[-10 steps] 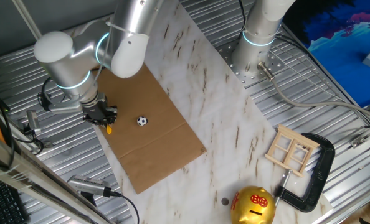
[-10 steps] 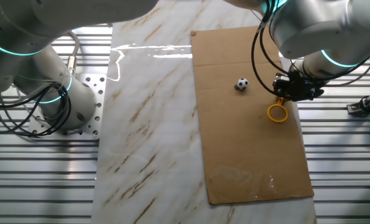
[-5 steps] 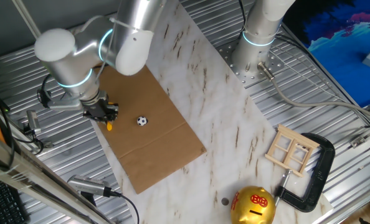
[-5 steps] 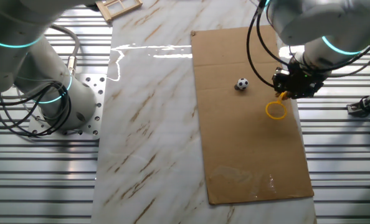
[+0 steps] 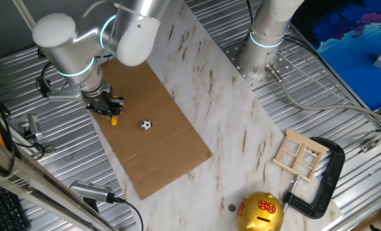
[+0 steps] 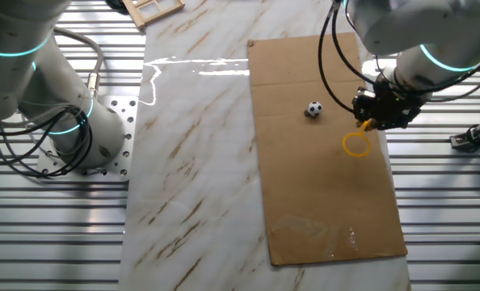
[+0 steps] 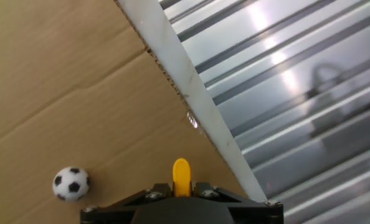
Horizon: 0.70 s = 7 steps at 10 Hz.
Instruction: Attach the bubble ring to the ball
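The bubble ring (image 6: 356, 143) is a small yellow loop with a short handle, held by that handle in my gripper (image 6: 372, 123), a little above the brown cardboard sheet (image 6: 321, 194). In the hand view the yellow piece (image 7: 181, 176) sticks out between the shut black jaws. From the first fixed view only a yellow tip (image 5: 114, 120) shows under the gripper (image 5: 110, 109). The ball (image 6: 313, 109), tiny, white with black patches, lies on the cardboard left of the gripper, apart from the ring; it also shows in the first fixed view (image 5: 145, 125) and in the hand view (image 7: 71, 183).
The cardboard lies on a marble tabletop (image 5: 242, 122) between ribbed metal surfaces (image 6: 458, 218). A second arm's base (image 5: 262, 45) stands at the back. A gold piggy bank (image 5: 261, 213), a small wooden frame (image 5: 299, 156) and a black clamp (image 5: 322, 186) sit at the near right.
My gripper has moved with the ring, up the picture in the first fixed view and hardly at all in the other. The ball has not moved.
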Each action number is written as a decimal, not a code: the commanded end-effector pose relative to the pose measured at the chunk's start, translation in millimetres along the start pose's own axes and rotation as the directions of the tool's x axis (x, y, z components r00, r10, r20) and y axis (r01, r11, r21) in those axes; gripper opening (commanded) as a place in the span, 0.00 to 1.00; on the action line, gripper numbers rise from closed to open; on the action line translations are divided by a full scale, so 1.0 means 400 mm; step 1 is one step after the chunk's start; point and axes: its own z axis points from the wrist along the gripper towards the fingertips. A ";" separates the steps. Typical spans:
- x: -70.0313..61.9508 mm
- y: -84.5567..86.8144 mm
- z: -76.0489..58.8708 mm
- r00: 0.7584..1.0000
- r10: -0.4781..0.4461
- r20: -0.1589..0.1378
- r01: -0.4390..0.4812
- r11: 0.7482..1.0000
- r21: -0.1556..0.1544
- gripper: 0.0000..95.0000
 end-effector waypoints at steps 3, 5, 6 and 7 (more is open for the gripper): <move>0.021 0.076 -0.002 1.000 0.012 0.004 -0.012 1.000 0.005 0.00; 0.023 0.088 -0.002 1.000 0.023 0.004 -0.023 1.000 0.006 0.00; 0.023 0.088 -0.002 1.000 0.025 -0.002 -0.025 1.000 0.008 0.00; 0.023 0.088 -0.002 1.000 0.013 0.005 -0.013 1.000 0.004 0.00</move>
